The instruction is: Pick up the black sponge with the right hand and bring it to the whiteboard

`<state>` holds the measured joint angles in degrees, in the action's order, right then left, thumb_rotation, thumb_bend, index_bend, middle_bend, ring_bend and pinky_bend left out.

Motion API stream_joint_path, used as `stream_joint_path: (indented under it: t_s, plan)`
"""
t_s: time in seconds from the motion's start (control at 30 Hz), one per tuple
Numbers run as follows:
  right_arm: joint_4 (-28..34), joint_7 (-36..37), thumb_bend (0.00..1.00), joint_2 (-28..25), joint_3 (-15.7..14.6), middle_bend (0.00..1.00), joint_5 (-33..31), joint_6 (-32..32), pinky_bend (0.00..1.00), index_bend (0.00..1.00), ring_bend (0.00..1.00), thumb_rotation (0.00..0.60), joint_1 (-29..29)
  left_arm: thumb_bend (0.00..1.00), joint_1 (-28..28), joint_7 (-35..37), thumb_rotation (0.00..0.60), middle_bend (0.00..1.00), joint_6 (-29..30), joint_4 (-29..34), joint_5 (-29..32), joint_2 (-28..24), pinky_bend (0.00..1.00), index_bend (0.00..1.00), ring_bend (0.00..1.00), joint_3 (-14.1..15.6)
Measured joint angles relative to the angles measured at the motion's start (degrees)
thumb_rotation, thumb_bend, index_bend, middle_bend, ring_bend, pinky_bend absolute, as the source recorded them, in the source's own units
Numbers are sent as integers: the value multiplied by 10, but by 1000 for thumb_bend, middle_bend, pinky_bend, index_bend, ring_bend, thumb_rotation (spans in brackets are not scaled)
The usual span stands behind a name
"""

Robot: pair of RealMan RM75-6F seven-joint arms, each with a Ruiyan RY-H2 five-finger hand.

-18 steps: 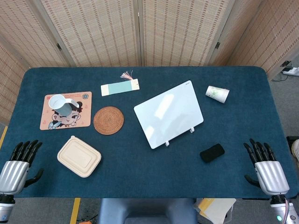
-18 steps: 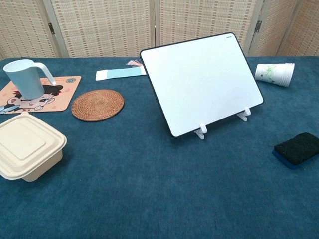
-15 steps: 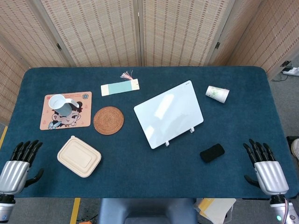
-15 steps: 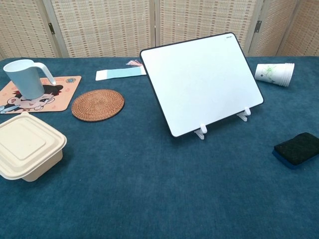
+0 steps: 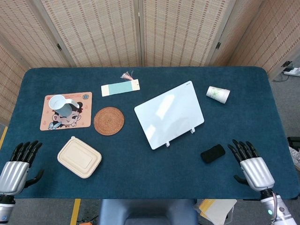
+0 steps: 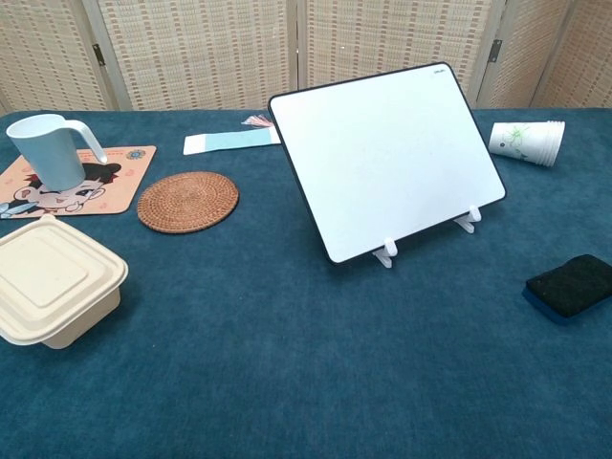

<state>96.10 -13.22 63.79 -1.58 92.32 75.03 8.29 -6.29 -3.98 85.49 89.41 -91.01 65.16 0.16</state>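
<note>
Black sponge point(image 5: 213, 153) lies just left of the empty, spread right hand point(image 5: 251, 166); the hand has moved closer

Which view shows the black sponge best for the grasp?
Head view: the whole black sponge lies flat, with the right hand open just right of it. Chest view is closer, showing its blue underside, but crops it at the right edge and shows no hand.
</note>
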Motion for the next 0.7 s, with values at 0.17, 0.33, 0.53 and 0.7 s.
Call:
stream_joint_path:
  t_s: [0.17, 0.33, 0.53, 0.7]
  plan:
    - [14, -26, 187, -15, 15, 0, -33, -79, 0, 163, 0, 600, 44, 370, 4, 3, 600, 95, 8, 1, -3, 0, 45, 59, 65, 1]
    - [14, -90, 187, -6, 32, 0, -93, -136, 0, 191, 0, 600, 84, 370, 4, 9, 600, 95, 5, 0, 1, -2, 45, 59, 65, 2]
    - [-29, -112, 187, 28, 38, 0, -116, -163, 0, 205, 0, 600, 109, 369, 9, 10, 600, 96, 9, 0, 6, -3, 45, 58, 65, 0]
    - [-53, -135, 187, 51, 41, 0, -134, -195, 0, 242, 0, 600, 135, 371, 12, 3, 600, 95, 12, 2, 5, -1, 45, 61, 66, 1]
